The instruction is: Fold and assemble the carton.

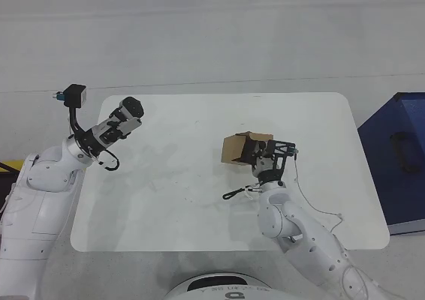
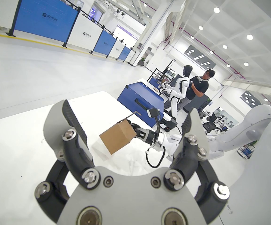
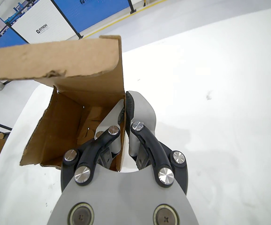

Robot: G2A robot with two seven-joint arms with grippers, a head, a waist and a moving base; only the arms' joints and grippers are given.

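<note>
A small brown carton (image 1: pixel 239 148) stands near the middle of the white table (image 1: pixel 167 195), right of centre. My right gripper (image 1: pixel 261 159) is shut on one side wall of the carton (image 3: pixel 79 108), one finger inside the open box and one outside. A top flap (image 3: pixel 56 59) sticks out above the opening. My left gripper (image 1: pixel 131 109) is raised over the far left corner of the table, open and holding nothing; past its fingers (image 2: pixel 75 127) the left wrist view takes in the carton (image 2: pixel 118 136) and the right gripper (image 2: pixel 137 133) farther off.
A blue bin (image 1: pixel 411 161) stands off the table's right edge. A thin cable (image 1: pixel 314 202) runs over the table beside the right arm. The table's left and front parts are bare.
</note>
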